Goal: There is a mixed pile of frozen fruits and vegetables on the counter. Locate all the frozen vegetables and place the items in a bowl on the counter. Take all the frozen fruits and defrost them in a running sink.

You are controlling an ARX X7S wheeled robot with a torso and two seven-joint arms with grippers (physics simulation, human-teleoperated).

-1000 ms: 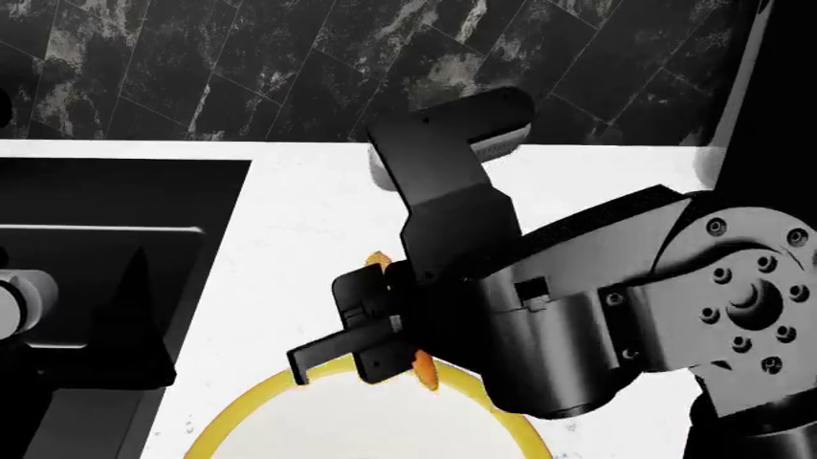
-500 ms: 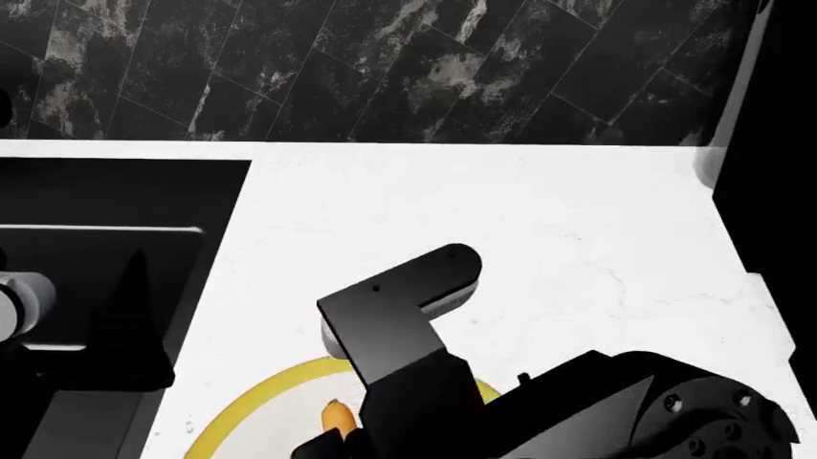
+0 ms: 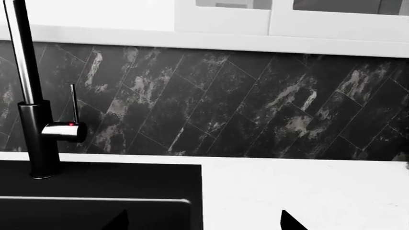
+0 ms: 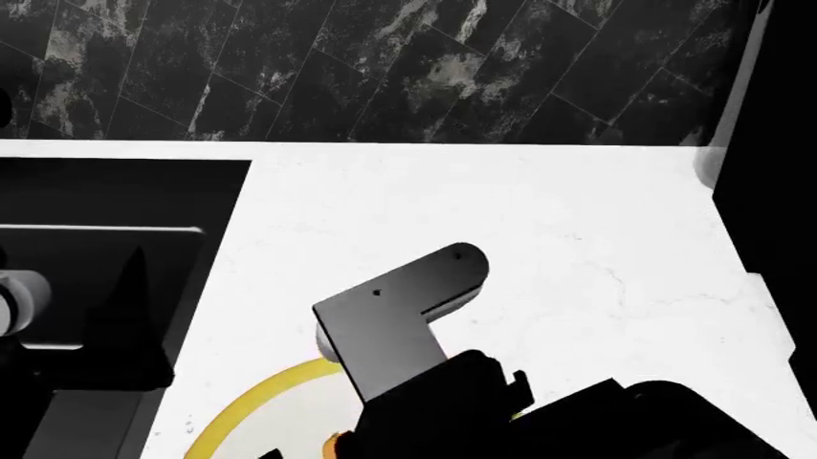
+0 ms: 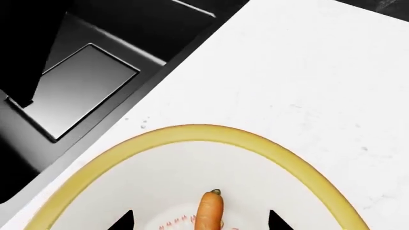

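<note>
The step in hand is the placing of a frozen vegetable: the carrot lies inside the bowl, its tip pointing toward the far rim, and the right end effector shows only as two dark fingertips either side of it. These tips stand apart from the carrot's flanks in the right wrist view, so they have let go of it. In the head view the right arm covers most of the bowl, and only a sliver of orange shows at the lower edge.

With the carrot released, the next move calls for lifting clear without dragging the piece over the yellow rim.

The left end effector shows two dark tips set well apart, holding nothing, facing the faucet and the sink. The sink lies just beside the bowl on the worktop. Neither eggplant nor pear is in view.
</note>
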